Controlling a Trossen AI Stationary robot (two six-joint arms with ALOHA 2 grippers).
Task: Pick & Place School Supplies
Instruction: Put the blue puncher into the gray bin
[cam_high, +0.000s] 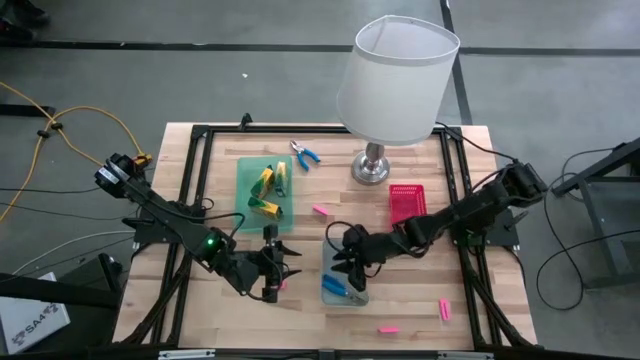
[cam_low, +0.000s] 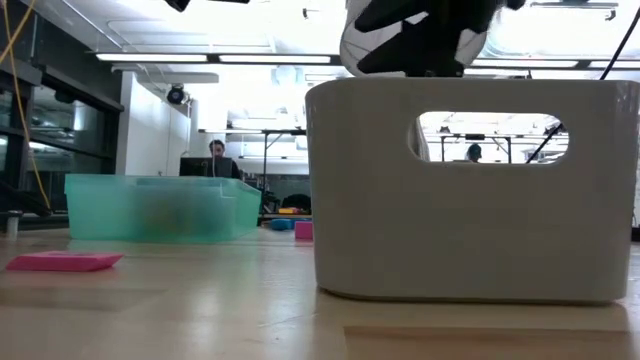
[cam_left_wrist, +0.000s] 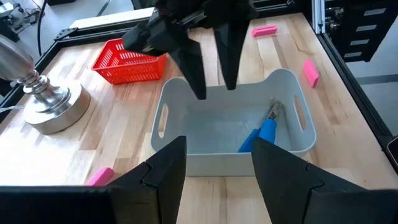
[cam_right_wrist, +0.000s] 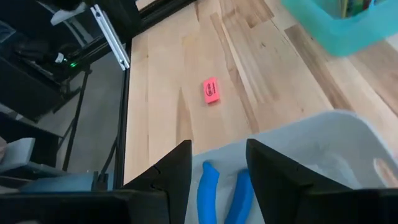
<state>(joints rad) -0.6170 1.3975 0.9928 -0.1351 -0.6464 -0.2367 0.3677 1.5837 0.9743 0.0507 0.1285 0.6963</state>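
Inspector: Grippers?
Clerk: Right gripper (cam_high: 349, 272) hangs over the grey tray (cam_high: 327, 268), jaws spread, empty; left gripper (cam_high: 283, 268) beside it, likewise spread.
Inspector: Supplies?
Clerk: Blue-handled pliers (cam_left_wrist: 261, 132) lie in that tray. Farther off, pink bar (cam_right_wrist: 211, 91) on the table (cam_high: 400, 310).

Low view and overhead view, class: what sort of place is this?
Probably a robotics lab or workshop: a black-framed wooden table carrying two dark robot arms, long ceiling strip lights, and a person at a distant workbench.
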